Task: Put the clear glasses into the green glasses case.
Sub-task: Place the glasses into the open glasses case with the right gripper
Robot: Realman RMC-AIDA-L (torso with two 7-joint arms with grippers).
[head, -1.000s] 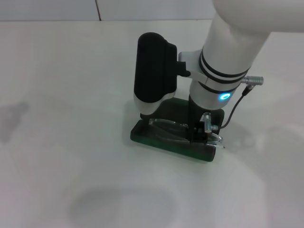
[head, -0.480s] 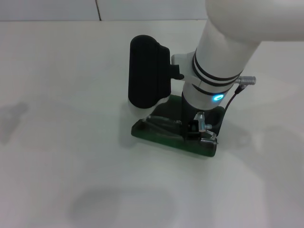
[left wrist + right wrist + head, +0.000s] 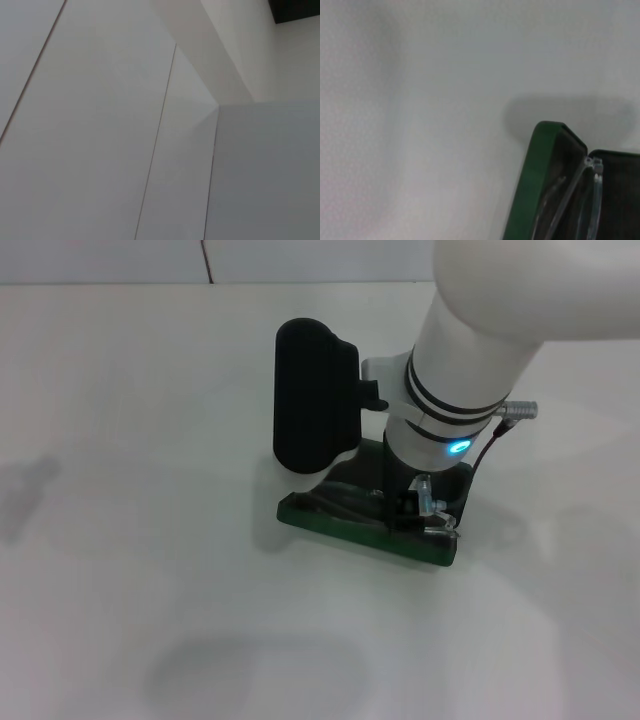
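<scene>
The green glasses case (image 3: 335, 521) lies open on the white table, right of centre in the head view. My right gripper (image 3: 404, 514) reaches down into its right half, and its dark fingers (image 3: 400, 498) stand inside the tray. The clear glasses (image 3: 432, 506) sit in the case by those fingers, one clear end poking up above the rim, and the gripper looks shut on them. In the right wrist view the case's green rim (image 3: 530, 190) shows, with the clear glasses (image 3: 590, 166) lying along the dark lining. My left gripper is out of view.
A black housing (image 3: 315, 395) on my right wrist hangs over the case's back left and hides part of it. White table (image 3: 130, 490) surrounds the case on all sides. The left wrist view holds only pale panels (image 3: 100, 125).
My right arm has shifted a little to the left over the case, and the clear glasses moved with it.
</scene>
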